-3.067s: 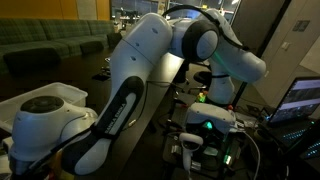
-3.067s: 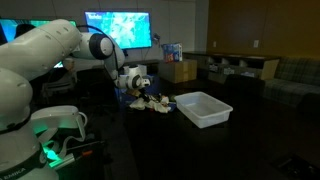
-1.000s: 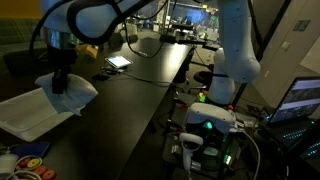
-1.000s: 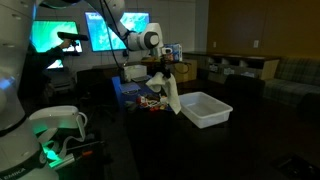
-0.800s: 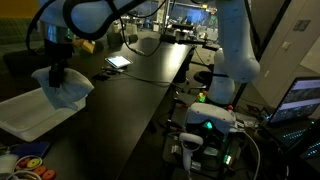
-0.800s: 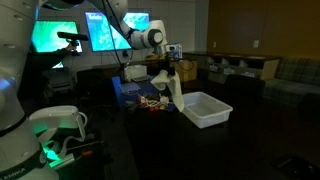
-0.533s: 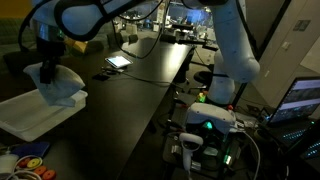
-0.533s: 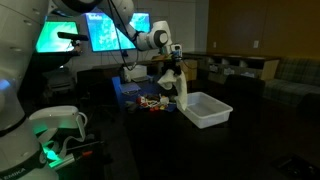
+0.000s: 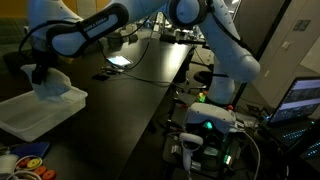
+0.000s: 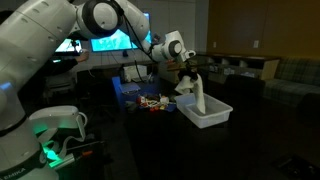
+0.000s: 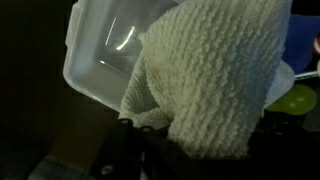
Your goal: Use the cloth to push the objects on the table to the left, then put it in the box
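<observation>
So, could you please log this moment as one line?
step: cloth to box | gripper: shut on cloth | cloth: hanging over box, not yet released | toys: clustered beside box

Glossy white rounded arm (image 10: 55,40) segments, dark joint rings, black pincer (image 10: 189,68).

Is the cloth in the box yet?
Not released: the cloth hangs from the shut gripper over the box; whether its tip touches the bottom, cannot tell.

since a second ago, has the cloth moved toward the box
Yes. In an exterior view the cloth, shut in the end effector, has travelled away from the toys, from the edge of the box to hanging over its inside.
</observation>
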Action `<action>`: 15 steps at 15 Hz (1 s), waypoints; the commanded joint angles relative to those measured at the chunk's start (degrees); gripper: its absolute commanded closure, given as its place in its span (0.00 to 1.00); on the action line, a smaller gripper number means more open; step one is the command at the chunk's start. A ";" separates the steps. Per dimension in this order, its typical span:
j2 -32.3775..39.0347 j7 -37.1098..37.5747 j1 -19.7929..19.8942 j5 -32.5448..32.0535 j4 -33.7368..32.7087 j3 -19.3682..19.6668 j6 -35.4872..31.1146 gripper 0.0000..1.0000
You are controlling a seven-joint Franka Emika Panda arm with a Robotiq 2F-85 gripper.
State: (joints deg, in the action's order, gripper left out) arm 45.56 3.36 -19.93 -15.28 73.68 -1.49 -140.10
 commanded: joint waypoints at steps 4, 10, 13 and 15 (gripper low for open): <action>12.93 6.96 -1.17 -0.58 -15.85 5.45 0.93 0.73; 12.14 7.54 -0.52 -0.32 -15.64 5.74 1.20 0.33; 7.97 6.96 -0.23 -0.67 -11.78 5.73 -0.40 0.12; 4.15 6.39 0.28 -0.64 -8.18 5.55 -1.19 0.00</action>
State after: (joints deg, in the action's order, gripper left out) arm 56.06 10.34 -20.19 -15.54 59.61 3.90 -140.02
